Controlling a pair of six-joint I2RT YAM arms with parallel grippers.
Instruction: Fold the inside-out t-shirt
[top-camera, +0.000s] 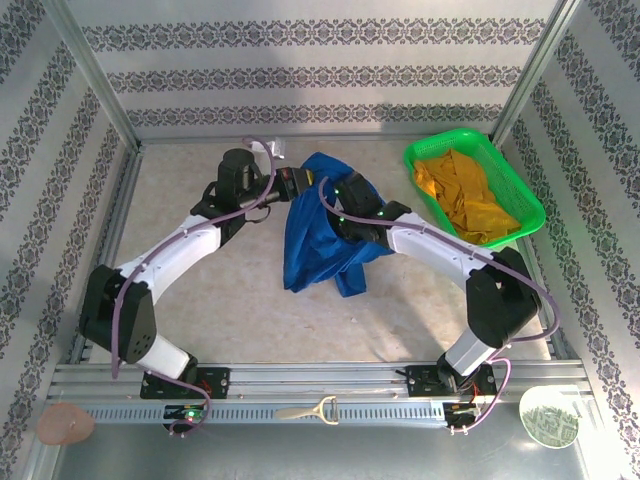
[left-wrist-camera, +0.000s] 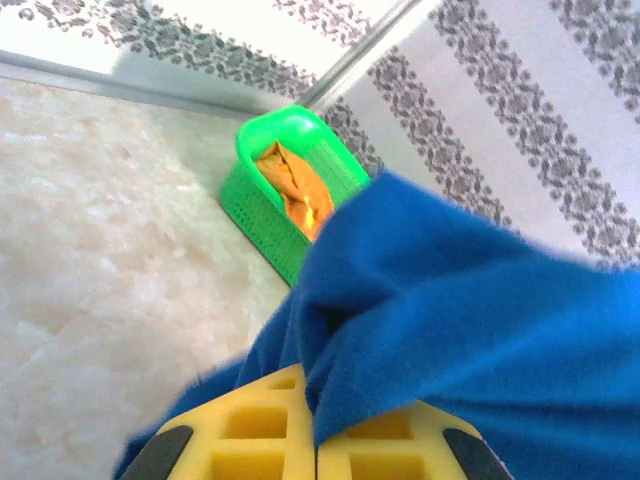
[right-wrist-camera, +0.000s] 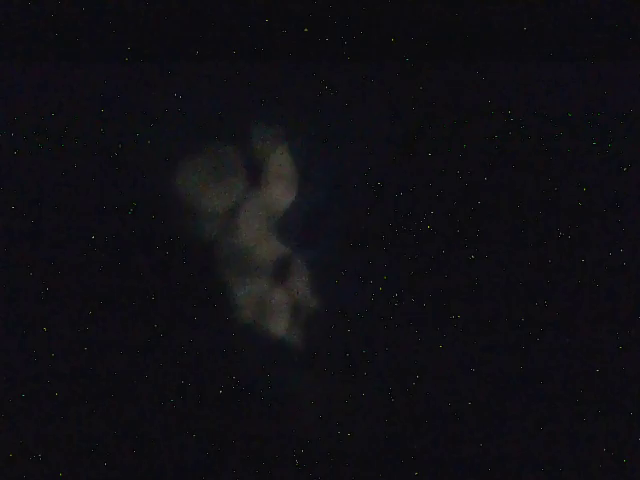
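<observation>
L arm (top-camera: 190, 245) stretches fwd, L gripper (left-wrist-camera: 316, 445) jaws pinching the t-shirt (top-camera: 315, 235). R arm (top-camera: 440, 245) crooks inward, R gripper (top-camera: 348, 215) buried in cloth, jaws pressed together.

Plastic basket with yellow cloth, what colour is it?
Bright green plastic basket, best in top view.

2 arms, the left arm (top-camera: 185, 250) and the right arm (top-camera: 435, 243), wear white shells between chunky black joints. A purple cable (top-camera: 118, 320) runs along each. Green lights (top-camera: 186, 411) glow on both. The left gripper (left-wrist-camera: 316, 450) has yellow fingers (left-wrist-camera: 250, 445) with square hollows
</observation>
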